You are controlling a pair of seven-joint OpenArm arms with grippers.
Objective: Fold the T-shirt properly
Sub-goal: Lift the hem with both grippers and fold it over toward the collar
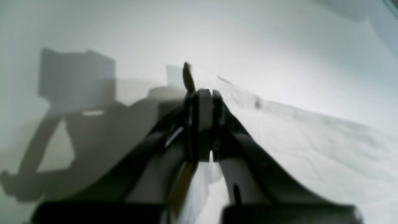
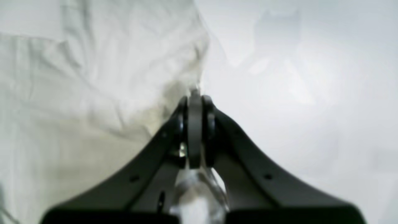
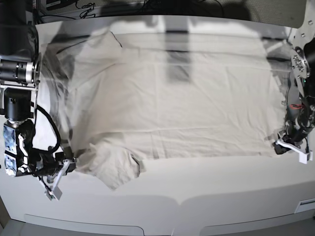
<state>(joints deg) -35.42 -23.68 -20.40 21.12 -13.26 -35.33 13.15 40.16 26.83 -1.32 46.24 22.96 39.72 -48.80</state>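
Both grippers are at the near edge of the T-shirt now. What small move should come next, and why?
Probably lift both corners slightly: the left gripper and right gripper are shut at the near edge of the T-shirt, which is partly folded over and bunched at the near left corner.

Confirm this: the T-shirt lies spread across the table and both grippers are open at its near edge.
Not open. Both grippers are shut: the left gripper and right gripper show closed jaws in the wrist views. The T-shirt does lie spread across the table.

Base looks down; wrist views skim the T-shirt (image 3: 167, 103) closely.
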